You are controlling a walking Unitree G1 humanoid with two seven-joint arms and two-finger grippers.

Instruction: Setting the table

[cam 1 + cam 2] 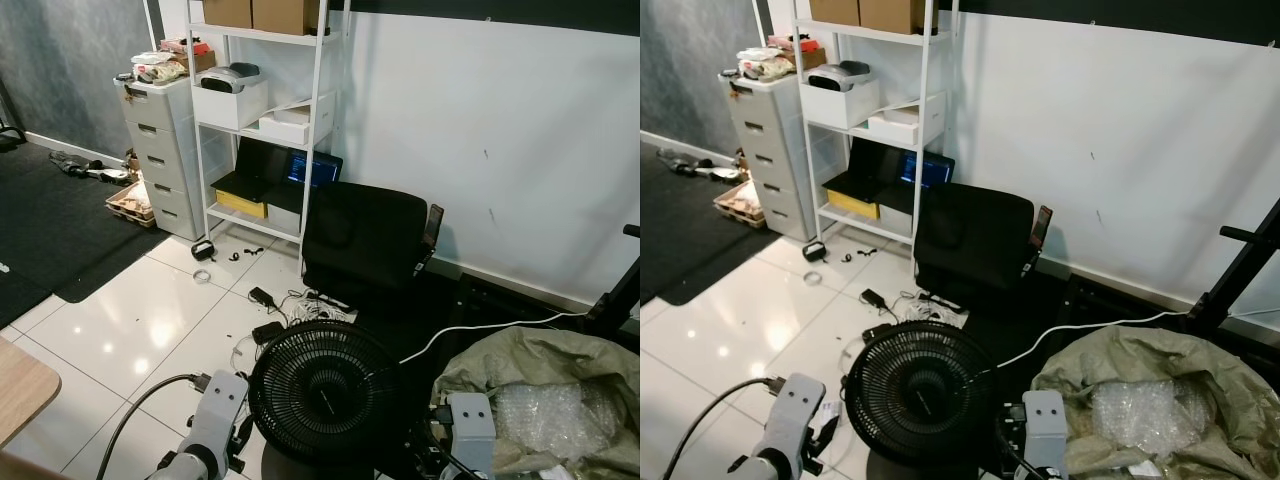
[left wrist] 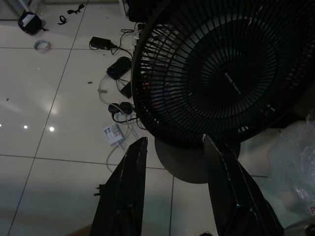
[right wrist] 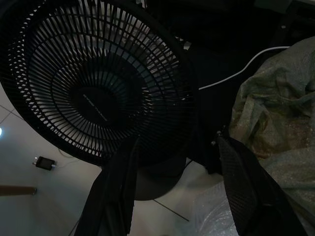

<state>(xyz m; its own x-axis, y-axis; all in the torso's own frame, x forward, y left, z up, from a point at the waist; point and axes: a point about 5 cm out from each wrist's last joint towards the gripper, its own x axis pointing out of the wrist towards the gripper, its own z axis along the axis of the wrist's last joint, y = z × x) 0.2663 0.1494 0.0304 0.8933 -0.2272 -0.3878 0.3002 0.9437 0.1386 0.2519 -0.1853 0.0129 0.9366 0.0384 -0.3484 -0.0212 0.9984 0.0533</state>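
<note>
Both empty grippers, left gripper (image 2: 172,187) and right gripper (image 3: 172,189), spread wide, hover on either side of the black floor fan (image 1: 322,388); the robot is probably between steps, and must turn toward the wooden table corner (image 1: 18,392).

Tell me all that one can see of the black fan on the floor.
The black fan stands upright on the white tiled floor, on a round flat base. Its round wire grille, of thin radial ribs around a dark hub with small lettering, faces the camera. It looks like plastic. A green sack lies beside it, cables behind it. Neither hand touches it.

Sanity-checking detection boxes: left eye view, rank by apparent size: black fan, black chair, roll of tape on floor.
1. black chair and black fan: look alike; fan is nearer, so unsure.
2. roll of tape: clearly smallest.
</note>
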